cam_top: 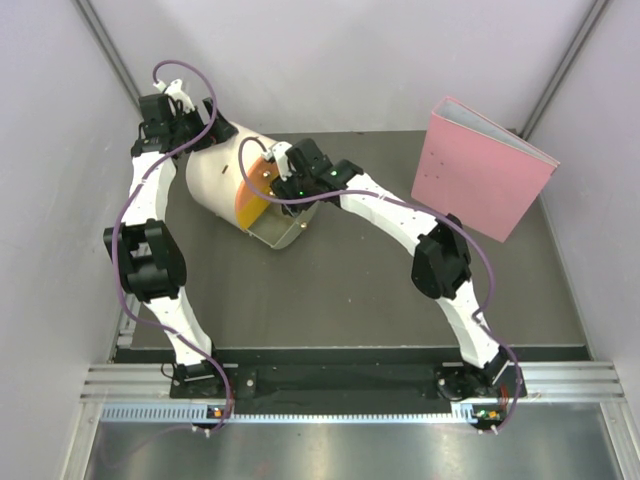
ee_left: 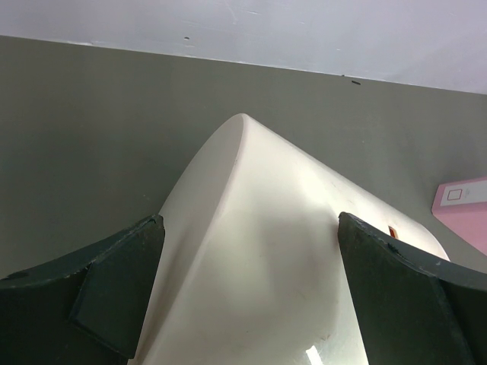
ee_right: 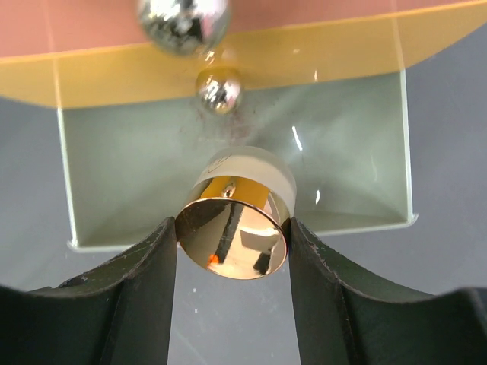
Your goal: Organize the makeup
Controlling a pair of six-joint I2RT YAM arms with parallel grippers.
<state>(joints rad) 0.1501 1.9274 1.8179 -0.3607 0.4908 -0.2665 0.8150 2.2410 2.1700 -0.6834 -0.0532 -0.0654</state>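
Observation:
My right gripper [ee_right: 233,255] is shut on the round gold compact [ee_right: 232,228], a mirror-bright disc with a pale rim. It holds the compact just above the near rim of the open clear drawer [ee_right: 114,175]. In the top view my right gripper [cam_top: 278,172] is over that drawer [cam_top: 285,232]. My left gripper [ee_left: 251,293] is open wide, its fingers [ee_left: 114,289] set on either side of the top of the cream cylindrical box [ee_left: 259,228]. In the top view it [cam_top: 192,118] is at the box's back end. The lipstick cases and peach bottles are out of view.
The cream box [cam_top: 215,170] lies on its side at the back left, its orange-yellow front [cam_top: 250,200] in place and the drawer pulled out. A silver knob [ee_right: 183,21] sits on that front [ee_right: 114,76]. A pink binder [cam_top: 480,180] stands at the back right and also shows in the left wrist view [ee_left: 466,209].

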